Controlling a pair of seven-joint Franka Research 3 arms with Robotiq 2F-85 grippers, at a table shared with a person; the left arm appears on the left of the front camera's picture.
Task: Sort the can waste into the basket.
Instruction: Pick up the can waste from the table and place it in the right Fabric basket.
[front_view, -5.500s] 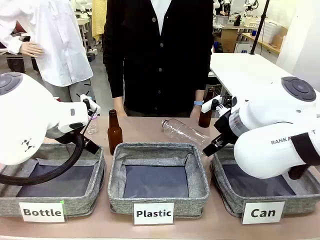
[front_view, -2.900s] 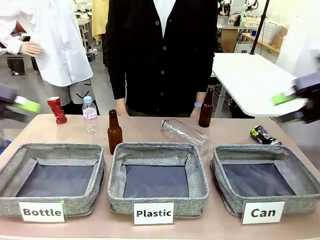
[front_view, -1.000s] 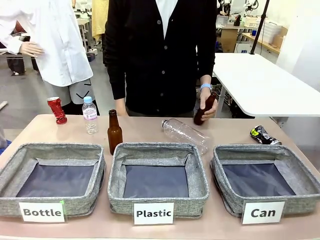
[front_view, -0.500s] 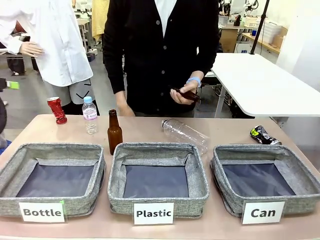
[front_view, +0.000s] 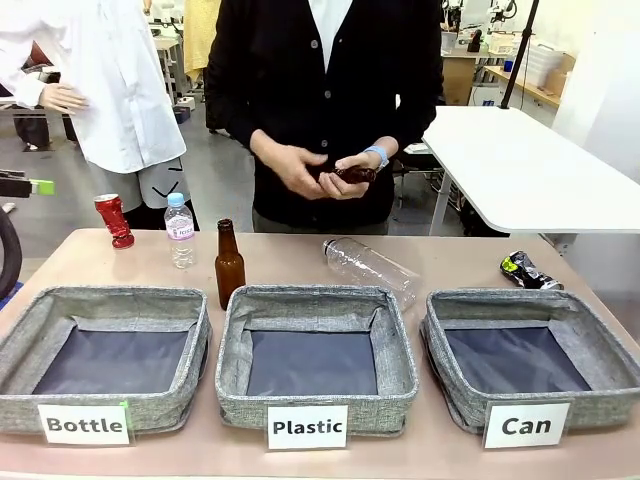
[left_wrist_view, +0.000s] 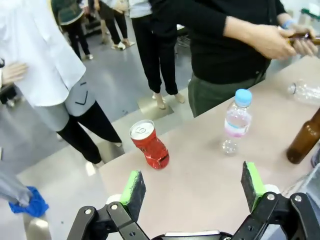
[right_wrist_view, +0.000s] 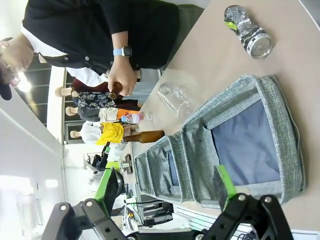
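Crushed red can (left_wrist_view: 150, 148), leaning, on the table (left_wrist_view: 200, 170) ahead of the left gripper (left_wrist_view: 192, 185), apart from it, nearer the finger at that view's left. Print too small to read. Crushed dark can (right_wrist_view: 248, 33) on its side, well ahead of the right gripper (right_wrist_view: 165, 186), past the far wall of the basket (right_wrist_view: 197, 150); one round end in sight, print blurred. Basket just ahead of the right gripper's fingers, between them and the dark can; label (front_view: 526, 425) reading "Can" legible from the front. Jaws of both grippers spread wide, nothing between the pads. In the front view, a green pad of the left gripper at the picture's left edge, the rest cut off.

Beyond the red can from the left gripper, a small plastic bottle (left_wrist_view: 236, 120), blue-capped, upright; farther along, a brown bottle (left_wrist_view: 304, 142), cut by the frame edge. Clear bottle (right_wrist_view: 175, 100) lying flat past the basket's corner. Across the table, a person's hands (front_view: 320, 170) around a second brown bottle (front_view: 352, 174), mostly hidden by fingers. Beside the basket, the Plastic basket (front_view: 315, 295) and the Bottle basket (front_view: 110, 297). Tan tabletop; behind, grey floor (left_wrist_view: 125, 85), a white table (front_view: 510, 150), other people standing.
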